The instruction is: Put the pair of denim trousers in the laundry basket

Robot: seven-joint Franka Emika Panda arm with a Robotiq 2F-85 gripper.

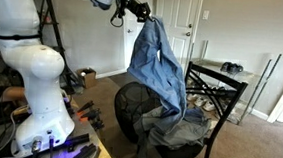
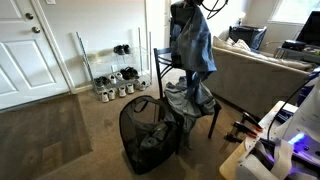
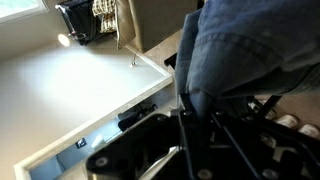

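Note:
The blue denim trousers (image 1: 160, 65) hang from my gripper (image 1: 143, 14), which is shut on their top end high in the air. They also show in an exterior view (image 2: 192, 45) and in the upper right of the wrist view (image 3: 240, 50), pinched between my fingers (image 3: 190, 105). Their lower end drapes over the chair seat beside the black mesh laundry basket (image 1: 139, 114), also seen in an exterior view (image 2: 145, 135), on the carpet below.
A black chair (image 1: 216, 94) stands right behind the basket. A white door (image 2: 30, 50) and a shoe rack (image 2: 115, 80) are along the wall. A sofa (image 2: 260, 65) is beyond the chair. The robot's white base (image 1: 37, 134) is close by.

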